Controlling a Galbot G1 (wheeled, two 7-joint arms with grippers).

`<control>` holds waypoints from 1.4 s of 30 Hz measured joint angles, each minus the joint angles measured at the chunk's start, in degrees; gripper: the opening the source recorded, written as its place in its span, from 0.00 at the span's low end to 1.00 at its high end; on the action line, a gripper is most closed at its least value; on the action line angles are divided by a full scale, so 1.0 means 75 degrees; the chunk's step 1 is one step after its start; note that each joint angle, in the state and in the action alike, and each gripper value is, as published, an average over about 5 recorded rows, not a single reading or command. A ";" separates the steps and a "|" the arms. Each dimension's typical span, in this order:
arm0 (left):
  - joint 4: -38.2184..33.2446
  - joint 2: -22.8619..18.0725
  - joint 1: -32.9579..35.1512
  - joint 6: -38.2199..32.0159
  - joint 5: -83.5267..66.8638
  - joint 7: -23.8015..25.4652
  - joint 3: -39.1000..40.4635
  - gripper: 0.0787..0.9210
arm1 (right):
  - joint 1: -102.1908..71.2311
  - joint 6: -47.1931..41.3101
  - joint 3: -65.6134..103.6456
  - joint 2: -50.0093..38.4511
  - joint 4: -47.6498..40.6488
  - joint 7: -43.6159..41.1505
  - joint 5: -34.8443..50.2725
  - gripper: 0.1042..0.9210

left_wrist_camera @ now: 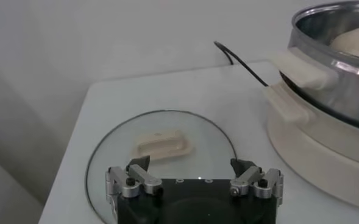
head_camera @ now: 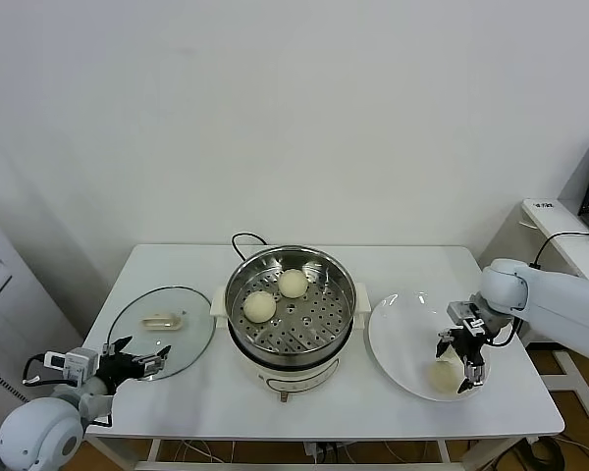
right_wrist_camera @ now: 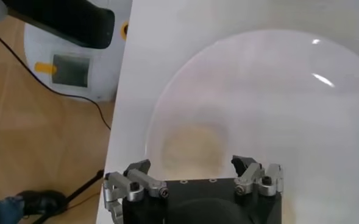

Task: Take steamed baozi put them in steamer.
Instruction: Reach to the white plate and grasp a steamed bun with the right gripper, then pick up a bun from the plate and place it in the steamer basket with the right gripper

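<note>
The right end effector [head_camera: 464, 359] hangs over the white plate [head_camera: 398, 339] with its fingers spread wide, holding nothing; a baozi [head_camera: 442, 374] lies on the plate just below it. The right wrist view shows this bun [right_wrist_camera: 191, 146] only as a blurred cream patch ahead of the fingertips [right_wrist_camera: 243, 164]. Two more baozi [head_camera: 260, 305] sit on the perforated tray of the steamer [head_camera: 291, 348] at mid-desk [head_camera: 373, 407]. The left end effector [head_camera: 137, 357], also spread and empty, rests over the near edge of the glass lid [left_wrist_camera: 161, 143].

Glass lid [head_camera: 162, 331] at my 9 o'clock on the white table [head_camera: 304, 402], cream handle up; white plate [head_camera: 398, 339] at 3 o'clock.
</note>
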 measured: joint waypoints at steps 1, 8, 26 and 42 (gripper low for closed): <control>-0.0006 -0.0001 0.0000 0.0001 0.0000 0.0000 0.0000 0.88 | -0.0064 -0.0012 0.0053 0.0027 -0.0042 0.0008 -0.0020 0.72; -0.0030 0.0005 0.0000 0.0012 0.0001 -0.0005 -0.0018 0.88 | -0.0287 -0.0121 0.0293 0.0074 -0.0176 0.0045 -0.0003 0.49; -0.0089 0.0060 -0.0084 0.0059 0.0000 -0.0010 0.0078 0.88 | 0.2010 0.0311 0.0106 0.0474 0.0228 -0.0267 0.0942 0.43; -0.0026 0.0124 -0.0040 -0.0022 0.0004 0.0002 0.0105 0.88 | 0.2596 0.3156 0.1094 0.2736 0.0160 -0.0641 0.0483 0.43</control>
